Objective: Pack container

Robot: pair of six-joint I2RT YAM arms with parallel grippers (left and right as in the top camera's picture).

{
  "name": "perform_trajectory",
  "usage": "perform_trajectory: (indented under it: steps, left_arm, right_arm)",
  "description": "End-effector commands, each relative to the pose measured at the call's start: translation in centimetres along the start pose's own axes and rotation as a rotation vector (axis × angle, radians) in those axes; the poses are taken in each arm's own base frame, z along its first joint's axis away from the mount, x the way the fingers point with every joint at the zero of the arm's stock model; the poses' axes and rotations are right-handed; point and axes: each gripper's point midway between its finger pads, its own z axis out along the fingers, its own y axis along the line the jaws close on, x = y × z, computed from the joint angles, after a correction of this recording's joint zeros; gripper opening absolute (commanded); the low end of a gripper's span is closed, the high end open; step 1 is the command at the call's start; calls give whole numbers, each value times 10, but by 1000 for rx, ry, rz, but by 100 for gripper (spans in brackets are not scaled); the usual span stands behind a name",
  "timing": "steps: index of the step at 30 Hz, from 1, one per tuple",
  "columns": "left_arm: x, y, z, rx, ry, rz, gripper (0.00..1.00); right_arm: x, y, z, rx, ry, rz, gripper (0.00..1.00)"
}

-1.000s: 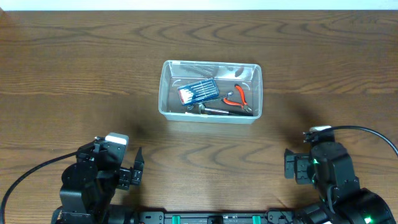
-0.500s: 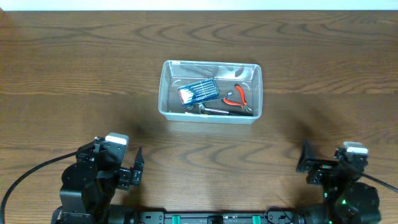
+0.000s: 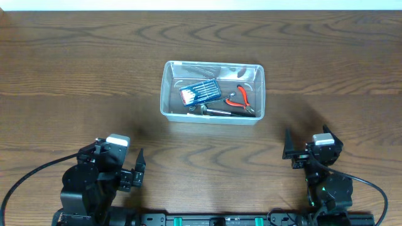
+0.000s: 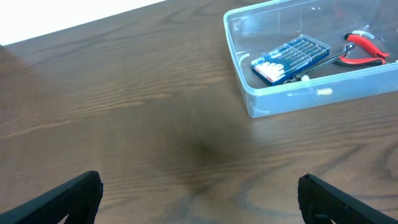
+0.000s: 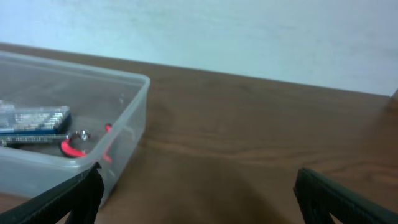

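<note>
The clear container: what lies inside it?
Inside the container lie a blue bit case, red-handled pliers and a metal tool along the near wall. Anything under the case is covered.

container point(image 4: 298, 102) cropped in left wrist view, tool point(image 3: 218, 112) partly under blue case point(image 3: 200, 93)

My overhead camera looks straight down on the table point(image 3: 75, 75) from high up, with the container point(image 3: 210, 117) just beyond centre. The left wrist camera sits low, pitched forward and down. The left gripper point(image 4: 199, 200) shows its tips in the bottom corners, and the container lies far up to the right. The right wrist camera lies almost level with the table and closer in, the right gripper point(image 5: 199, 200) framing it likewise. Its soft picture seems to catch the container's right end. All three views share the container.
</note>
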Motion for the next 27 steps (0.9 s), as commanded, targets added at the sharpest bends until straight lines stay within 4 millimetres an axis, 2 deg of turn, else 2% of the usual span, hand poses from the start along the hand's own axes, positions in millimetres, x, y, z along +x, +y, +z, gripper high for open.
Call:
perform_trajectory:
  steps: [1,27]
  left_arm:
    - [1,1,0,-10,-1,-4,98]
    - [1,1,0,-10,-2,-4,98]
  right_arm:
    - [0,-6,0,22,-9,-35,99]
    - [0,-6,0,19,-10,-14,99]
